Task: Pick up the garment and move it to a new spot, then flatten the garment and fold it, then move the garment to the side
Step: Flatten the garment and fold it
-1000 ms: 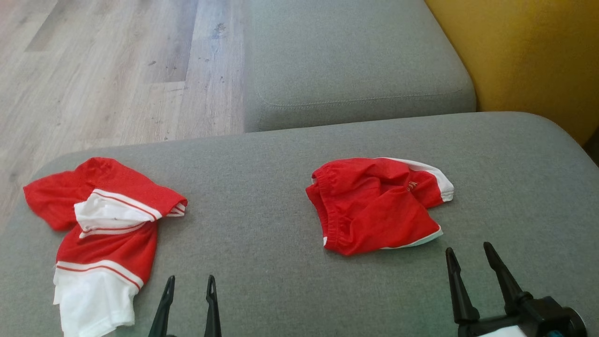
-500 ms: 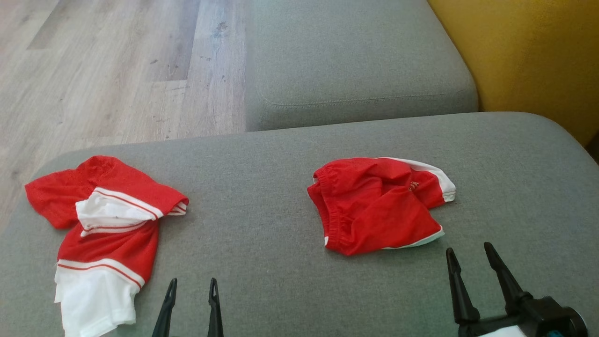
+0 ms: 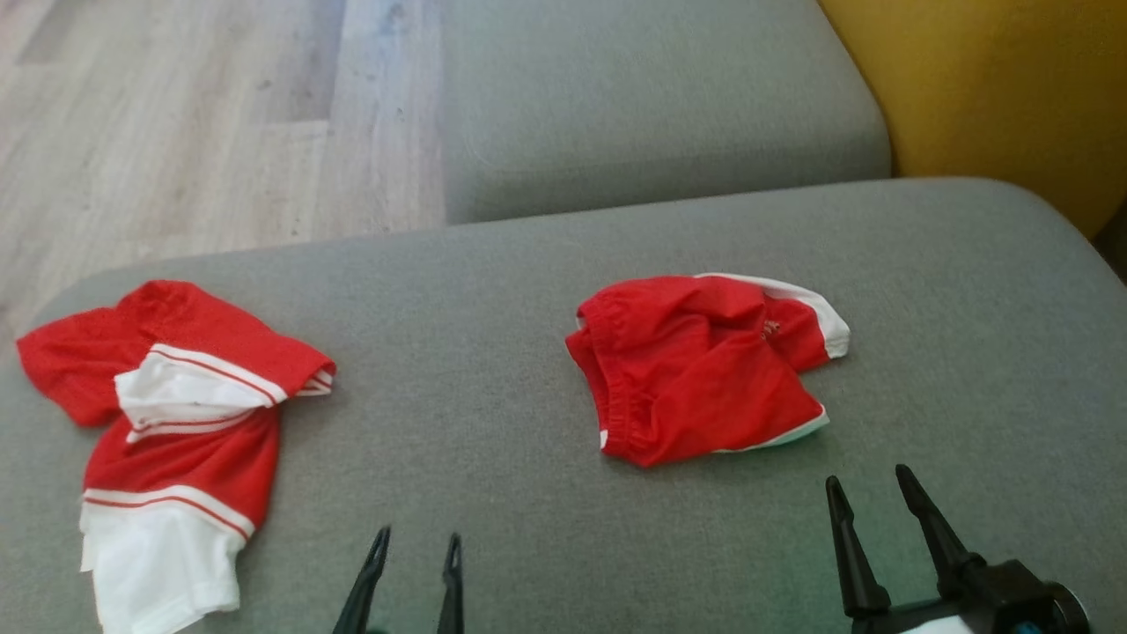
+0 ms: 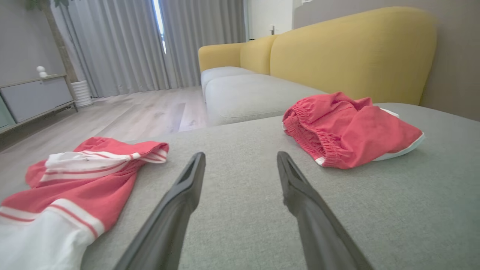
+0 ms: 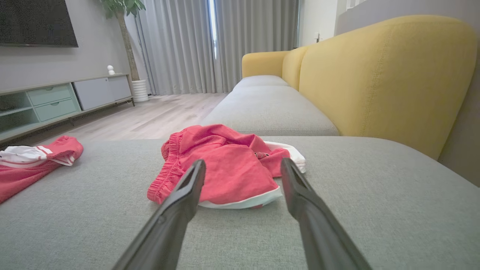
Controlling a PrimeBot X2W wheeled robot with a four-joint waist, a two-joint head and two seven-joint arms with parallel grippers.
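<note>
With the left gripper (image 3: 419, 534) and right gripper (image 3: 865, 477) both wide and empty, the crumpled shorts (image 3: 696, 370) just beyond the right one on the cushion (image 3: 493, 352) might bunch worse if only one layer gets pinched.

Grey sofa seat (image 3: 493, 352), yellow backrest (image 3: 995, 88), wooden floor (image 3: 176, 132), grey curtains (image 5: 180, 45)
</note>
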